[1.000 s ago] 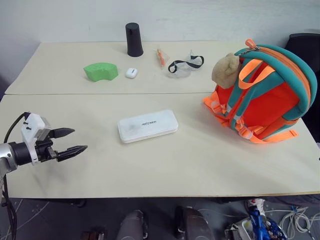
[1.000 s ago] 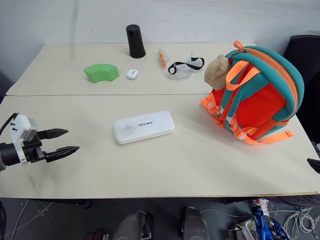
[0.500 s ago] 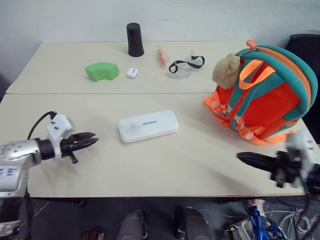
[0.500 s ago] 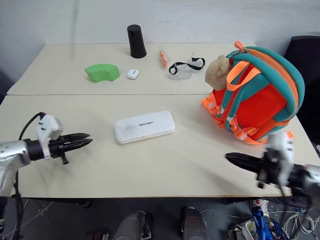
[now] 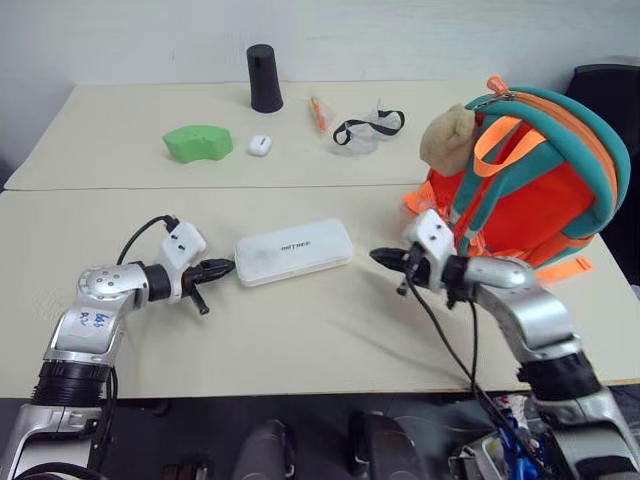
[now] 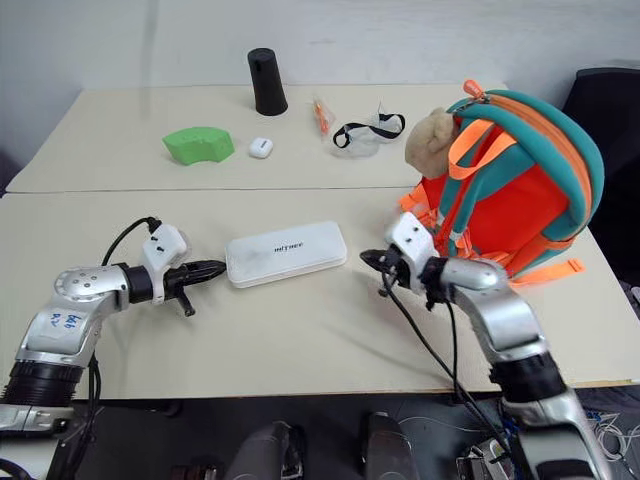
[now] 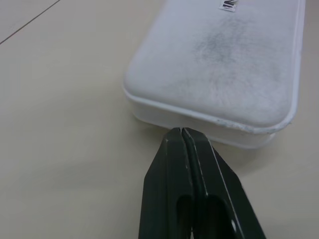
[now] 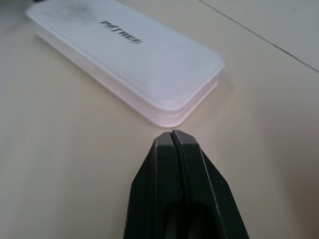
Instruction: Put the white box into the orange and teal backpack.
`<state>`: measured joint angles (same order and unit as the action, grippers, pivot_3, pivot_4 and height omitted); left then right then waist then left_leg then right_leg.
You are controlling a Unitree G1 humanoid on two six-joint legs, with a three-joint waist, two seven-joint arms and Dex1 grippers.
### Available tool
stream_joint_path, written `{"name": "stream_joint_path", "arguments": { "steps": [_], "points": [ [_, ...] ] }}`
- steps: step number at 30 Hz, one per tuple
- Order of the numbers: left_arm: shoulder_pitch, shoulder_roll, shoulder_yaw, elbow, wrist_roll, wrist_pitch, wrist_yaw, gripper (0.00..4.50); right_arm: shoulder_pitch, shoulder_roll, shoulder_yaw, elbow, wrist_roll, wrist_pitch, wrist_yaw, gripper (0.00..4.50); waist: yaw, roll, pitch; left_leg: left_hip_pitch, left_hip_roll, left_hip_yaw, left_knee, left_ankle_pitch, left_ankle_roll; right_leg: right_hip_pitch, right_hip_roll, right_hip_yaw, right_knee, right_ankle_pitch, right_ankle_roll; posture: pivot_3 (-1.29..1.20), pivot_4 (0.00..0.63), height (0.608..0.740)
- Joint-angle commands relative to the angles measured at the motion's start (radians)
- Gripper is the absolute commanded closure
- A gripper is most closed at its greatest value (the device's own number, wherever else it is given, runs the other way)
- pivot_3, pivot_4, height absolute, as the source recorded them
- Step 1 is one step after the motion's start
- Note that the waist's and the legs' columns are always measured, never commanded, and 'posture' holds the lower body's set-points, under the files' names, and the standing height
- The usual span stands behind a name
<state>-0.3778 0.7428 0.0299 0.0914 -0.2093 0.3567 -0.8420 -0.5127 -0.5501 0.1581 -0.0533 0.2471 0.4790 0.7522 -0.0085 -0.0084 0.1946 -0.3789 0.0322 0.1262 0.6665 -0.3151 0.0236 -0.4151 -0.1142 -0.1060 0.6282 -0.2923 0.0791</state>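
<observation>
The white box (image 5: pixel 294 251) lies flat on the table, small dark lettering on its face. My left gripper (image 5: pixel 226 266) is shut, its tips right at the box's left short end (image 7: pixel 209 99). On the other side my right gripper (image 5: pixel 378 257) is shut too, its tip a short gap from the box's right end (image 8: pixel 129 64). The orange and teal backpack (image 5: pixel 530 180) stands upright at the table's right, a tan plush toy (image 5: pixel 450 137) hanging on its left side. Both grippers (image 7: pixel 182 133) (image 8: pixel 172 134) hold nothing.
At the back of the table stand a black cylinder (image 5: pixel 264 78), a green curved block (image 5: pixel 200 142), a tiny white earbud-like case (image 5: pixel 259 145), an orange pen (image 5: pixel 319 113) and clear safety glasses (image 5: pixel 365 130). A seam (image 5: pixel 220 187) runs between the two tabletops.
Both grippers went from open to shut. The left one moved right to the box's left end; the right arm swung in from the right edge to the box's right end.
</observation>
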Motion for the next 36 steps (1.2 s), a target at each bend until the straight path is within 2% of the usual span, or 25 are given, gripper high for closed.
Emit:
{"name": "stream_joint_path", "arguments": {
  "steps": [1,5,10,21,32,34,36],
  "points": [
    [-0.017,-0.001,-0.001,-0.001,0.019,-0.028,0.003,4.47,-0.075,0.068,0.032,0.108,-0.097,-0.067,-0.086,4.50,-0.003,0.000,0.000,0.000,0.000,0.000,0.000,0.000,0.000,0.000,0.000,0.000,0.000,0.000,0.000,0.00,0.150,0.740],
    [-0.041,-0.013,-0.017,0.038,0.041,-0.050,0.003,4.47,-0.152,0.141,0.057,0.246,-0.170,-0.121,-0.142,4.50,-0.007,0.000,0.000,-0.001,0.000,0.000,0.000,0.001,0.001,0.000,0.000,0.000,0.002,0.000,0.000,0.00,0.150,0.740],
    [-0.080,-0.033,-0.037,0.086,0.064,-0.076,-0.007,4.47,-0.193,0.183,0.066,0.332,-0.200,-0.172,-0.132,4.50,-0.012,0.000,0.000,-0.006,-0.001,-0.002,0.002,0.002,0.002,-0.002,0.000,0.000,0.002,0.001,0.001,0.00,0.150,0.740],
    [-0.137,-0.029,-0.045,0.184,0.087,-0.132,-0.048,4.47,-0.081,0.159,0.054,0.084,-0.172,-0.069,-0.064,4.50,-0.020,0.000,0.000,-0.009,-0.001,-0.003,0.002,0.003,0.002,-0.003,0.000,-0.001,0.002,0.001,0.002,0.00,0.150,0.740],
    [-0.227,0.087,-0.050,0.388,0.149,-0.246,-0.153,4.47,-0.031,0.146,0.032,0.035,-0.180,-0.040,-0.073,4.50,-0.020,0.000,0.000,-0.010,-0.001,-0.001,0.002,0.004,0.002,-0.007,0.001,-0.003,0.004,0.001,0.002,0.00,0.150,0.740],
    [-0.267,0.079,-0.034,0.415,0.124,-0.196,-0.172,4.47,-0.026,0.145,0.032,0.039,-0.183,-0.047,-0.074,4.50,-0.019,0.000,0.000,-0.011,-0.002,0.000,0.002,0.004,0.002,-0.009,0.001,-0.003,0.005,0.001,0.002,0.00,0.150,0.740],
    [-0.298,0.060,-0.017,0.398,0.065,-0.052,-0.205,4.47,-0.031,0.143,0.037,0.056,-0.198,-0.065,-0.079,4.50,-0.018,0.000,0.000,-0.013,-0.002,0.000,0.005,0.004,0.003,-0.011,0.002,-0.003,0.008,0.001,0.002,0.00,0.150,0.740]
  ]
}}
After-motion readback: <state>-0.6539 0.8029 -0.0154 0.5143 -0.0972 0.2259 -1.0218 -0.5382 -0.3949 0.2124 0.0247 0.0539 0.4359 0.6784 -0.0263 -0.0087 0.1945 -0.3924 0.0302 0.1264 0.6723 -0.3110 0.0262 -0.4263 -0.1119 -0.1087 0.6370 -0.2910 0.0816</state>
